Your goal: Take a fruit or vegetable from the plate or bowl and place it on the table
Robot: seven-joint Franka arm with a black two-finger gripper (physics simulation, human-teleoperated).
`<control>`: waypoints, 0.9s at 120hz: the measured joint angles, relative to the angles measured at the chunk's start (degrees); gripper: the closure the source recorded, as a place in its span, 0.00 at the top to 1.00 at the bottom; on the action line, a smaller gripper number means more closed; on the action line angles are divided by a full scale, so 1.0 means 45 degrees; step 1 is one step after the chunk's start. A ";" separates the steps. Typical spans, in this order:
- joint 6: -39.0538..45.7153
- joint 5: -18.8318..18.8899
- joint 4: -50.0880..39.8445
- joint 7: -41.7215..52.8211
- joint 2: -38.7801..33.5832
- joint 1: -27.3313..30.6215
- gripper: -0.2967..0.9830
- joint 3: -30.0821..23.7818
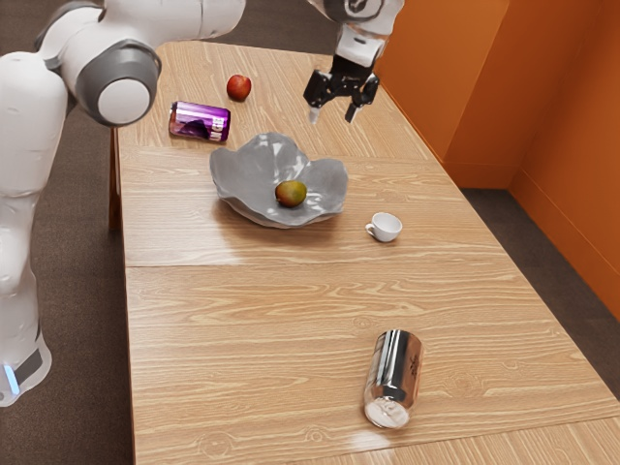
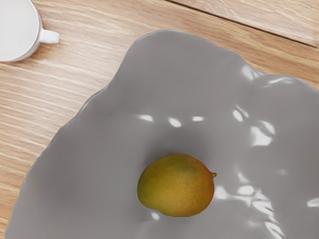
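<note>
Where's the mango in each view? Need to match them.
Exterior view: right of centre in the bowl, just above the picture's middle; mango.
Wrist view: lower middle, in the bowl, stem end toward the picture's right.
Shared landmark: white cup, outside the bowl's rim.

Orange walls (image 1: 446, 87) meet a dark brownish-grey floor (image 1: 87, 291).

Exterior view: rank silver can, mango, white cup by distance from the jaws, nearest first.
1. Mango, in the gray bowl.
2. White cup, beside the bowl, toward the exterior view's right.
3. Silver can, toward the exterior view's bottom edge.
</note>
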 joint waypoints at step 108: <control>0.0163 -0.0018 -0.2033 -1.1928 0.0783 0.0399 0.77 0.0369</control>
